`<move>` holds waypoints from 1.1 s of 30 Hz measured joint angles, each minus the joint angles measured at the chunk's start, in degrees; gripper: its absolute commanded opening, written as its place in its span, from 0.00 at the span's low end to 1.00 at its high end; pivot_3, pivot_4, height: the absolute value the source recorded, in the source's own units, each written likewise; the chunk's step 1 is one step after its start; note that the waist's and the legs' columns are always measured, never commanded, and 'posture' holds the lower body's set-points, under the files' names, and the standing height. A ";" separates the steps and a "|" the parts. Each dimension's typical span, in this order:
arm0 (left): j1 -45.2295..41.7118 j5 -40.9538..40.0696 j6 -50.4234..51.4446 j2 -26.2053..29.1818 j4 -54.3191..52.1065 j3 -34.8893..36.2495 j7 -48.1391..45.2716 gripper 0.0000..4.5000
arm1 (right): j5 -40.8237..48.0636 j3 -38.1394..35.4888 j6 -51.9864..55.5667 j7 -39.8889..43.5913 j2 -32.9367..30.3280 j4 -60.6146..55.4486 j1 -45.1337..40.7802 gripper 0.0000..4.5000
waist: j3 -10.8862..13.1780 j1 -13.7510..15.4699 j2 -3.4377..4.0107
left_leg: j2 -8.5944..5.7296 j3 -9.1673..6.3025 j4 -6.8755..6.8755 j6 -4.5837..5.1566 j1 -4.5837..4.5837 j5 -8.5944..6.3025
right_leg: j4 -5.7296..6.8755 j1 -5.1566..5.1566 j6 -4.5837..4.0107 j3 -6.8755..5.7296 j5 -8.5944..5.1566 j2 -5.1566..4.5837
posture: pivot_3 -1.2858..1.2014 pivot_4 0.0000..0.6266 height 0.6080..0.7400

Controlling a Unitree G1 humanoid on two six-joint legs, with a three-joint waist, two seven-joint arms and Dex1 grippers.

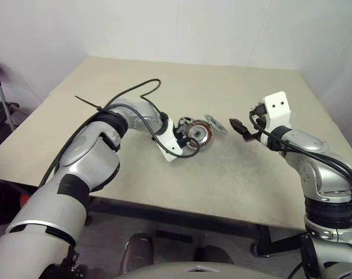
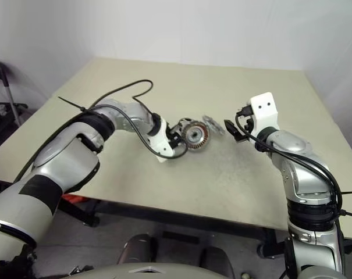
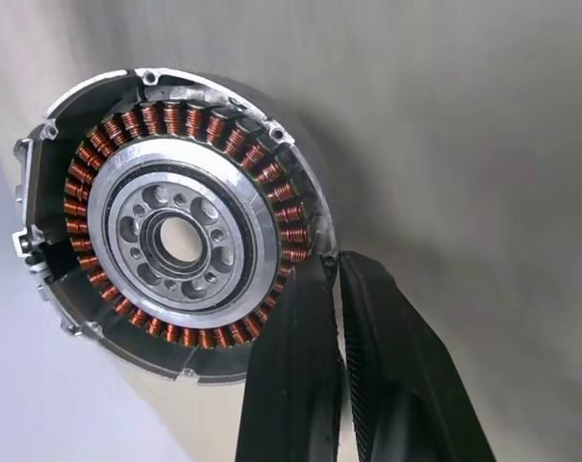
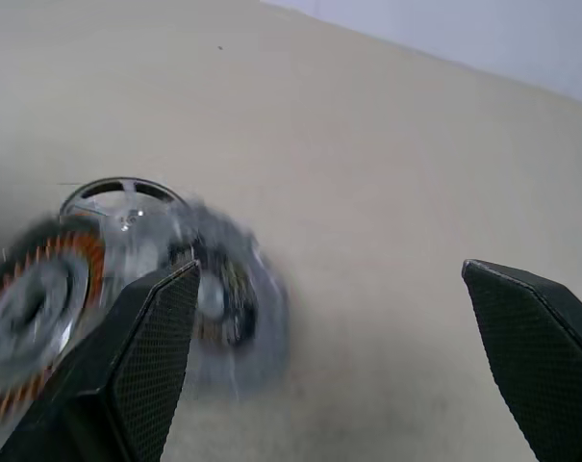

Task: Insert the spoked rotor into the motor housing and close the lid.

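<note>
While the beige table (image 1: 181,87) stands against white walls, the left gripper (image 3: 334,279) pinches the motor housing (image 3: 175,231); the right gripper (image 4: 329,366) gapes wide.

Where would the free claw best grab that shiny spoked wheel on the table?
Probably by its thin rim, from above. The rotor seems to lie flat on the table just beyond the housing, so one finger could drop through a gap between spokes, the other outside the rim. The open right gripper hovers close by.
</note>
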 measured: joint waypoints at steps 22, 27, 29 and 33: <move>-2.23 11.79 -7.60 1.16 0.56 -10.10 14.62 0.01 | 0.25 -2.92 3.63 -2.70 0.06 -4.15 2.19 1.00 | -0.01 -0.15 0.02 | 0.03 -0.02 0.38 -0.01 0.01 0.01 | 0.14 0.07 0.03 0.03 0.02 -0.01 | 0.52 0.00 1.00; -2.56 11.86 -6.60 1.08 0.91 -10.47 16.04 0.18 | 0.29 -2.92 3.69 -2.90 0.25 -4.21 2.43 1.00 | -0.01 -0.17 0.02 | 0.04 -0.03 0.41 -0.01 0.01 0.01 | 0.16 0.07 0.02 0.04 0.02 -0.01 | 0.52 0.00 1.00; -2.88 11.78 -5.89 1.10 1.03 -10.45 16.45 0.18 | 0.34 -2.92 3.68 -2.90 0.46 -4.20 2.43 1.00 | -0.01 -0.20 0.02 | 0.04 -0.03 0.41 -0.01 0.02 0.00 | 0.17 0.07 0.02 0.04 0.01 -0.01 | 0.52 0.00 1.00; -2.91 11.69 -5.55 1.31 1.06 -10.51 17.37 0.18 | 0.34 -2.86 3.58 -2.90 0.77 -4.18 2.42 1.00 | -0.01 -0.20 0.03 | 0.04 -0.03 0.42 -0.01 0.02 0.00 | 0.18 0.07 0.02 0.04 0.01 -0.01 | 0.52 0.00 1.00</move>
